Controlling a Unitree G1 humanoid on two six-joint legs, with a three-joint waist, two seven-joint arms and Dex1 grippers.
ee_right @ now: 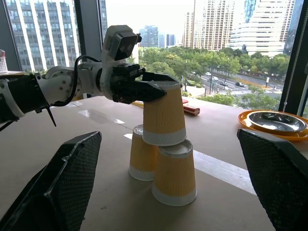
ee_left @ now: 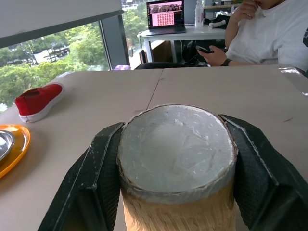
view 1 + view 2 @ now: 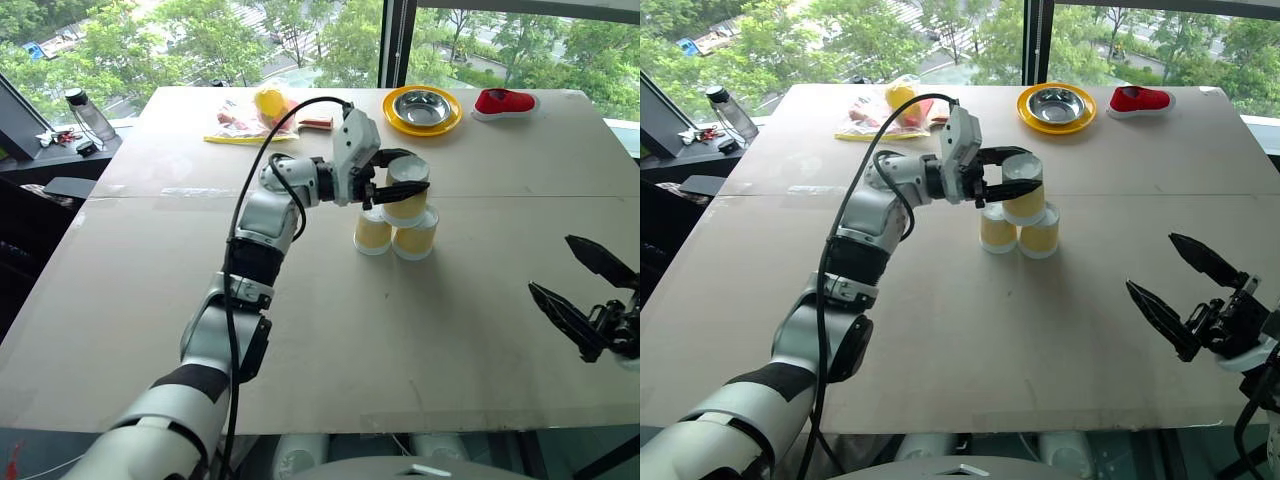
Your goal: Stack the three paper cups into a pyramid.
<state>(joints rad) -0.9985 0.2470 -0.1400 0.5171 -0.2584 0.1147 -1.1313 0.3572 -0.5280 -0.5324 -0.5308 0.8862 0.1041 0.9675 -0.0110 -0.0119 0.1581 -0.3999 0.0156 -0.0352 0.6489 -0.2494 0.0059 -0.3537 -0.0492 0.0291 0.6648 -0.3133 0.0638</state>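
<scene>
1. Two of the three paper cups stand upside down on the tabletop (image 3: 150, 330), touching side by side near its middle: the left base cup (image 3: 372, 233) and the right base cup (image 3: 415, 236). From where I stand, the bottom row looks finished.

2. The top cup (image 3: 406, 191) is inverted too and sits over the seam between the two base cups. In the right wrist view its white rim looks to rest on both bases, though I cannot tell whether its full weight is down yet.

3. The left tool (image 3: 398, 174) reaches in level from the side and is clamped on the top cup near its upper end, one black finger on each side.

4. The right tool (image 3: 1188, 291) hangs well apart from the stack, near the tabletop's near right edge, its fingers spread wide and holding nothing.

5. What is left, as I judge it: let go of the top cup and draw the left tool away sideways without dragging it. The pyramid shape is already there; it only has to stand alone.

6. The steel bowl (image 3: 423, 104) on its yellow plate (image 3: 395, 117) and the red shoe (image 3: 503, 101) sit at the far edge, clear of the work.
</scene>
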